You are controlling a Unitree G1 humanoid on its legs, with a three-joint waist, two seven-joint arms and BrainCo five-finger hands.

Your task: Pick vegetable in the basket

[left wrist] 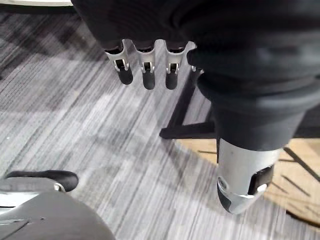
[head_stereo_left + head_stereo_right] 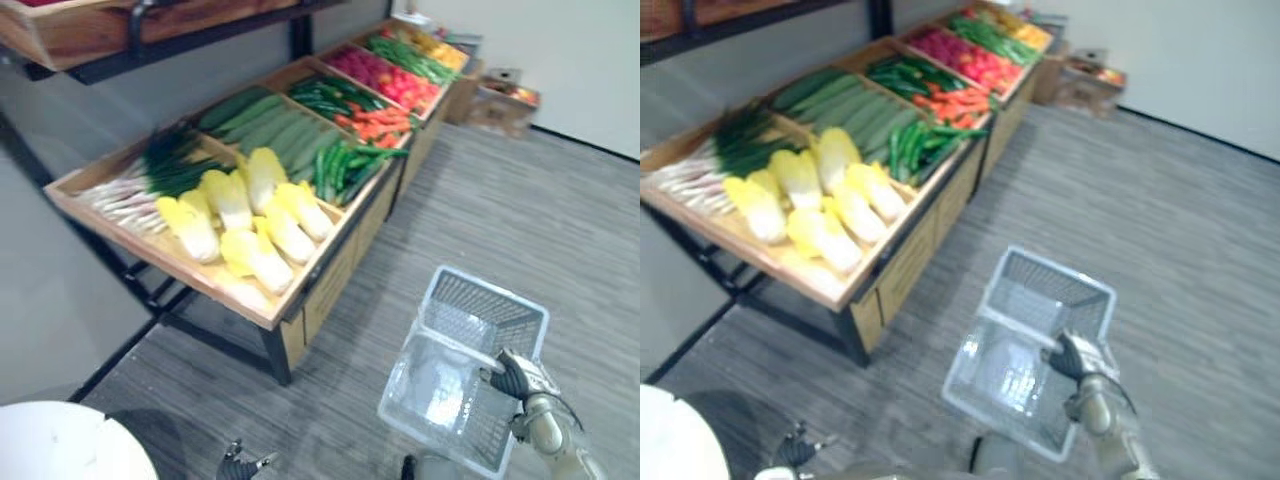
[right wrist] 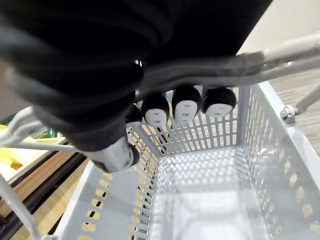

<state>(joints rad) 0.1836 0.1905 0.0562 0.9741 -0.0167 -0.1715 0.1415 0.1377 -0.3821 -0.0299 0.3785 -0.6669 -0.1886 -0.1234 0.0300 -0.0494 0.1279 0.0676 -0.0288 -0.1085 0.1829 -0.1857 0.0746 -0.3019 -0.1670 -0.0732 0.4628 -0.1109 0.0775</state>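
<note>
Right wrist view shows the right hand [image 3: 186, 102] clenched round the handle [image 3: 215, 67] of the white basket [image 3: 200, 136]; left hand [image 1: 148, 70] hangs slack-fingered above carpet [image 1: 75, 125].

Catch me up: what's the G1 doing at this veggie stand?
It is at the start of a pick. The right hand is curled round the handle of a white basket, which is carried beside the wooden produce stand and has nothing in it. The left hand hangs low over the carpet, fingers straight, holding nothing. The cabbages and the other vegetables all lie in their trays; none has been picked yet.
</note>
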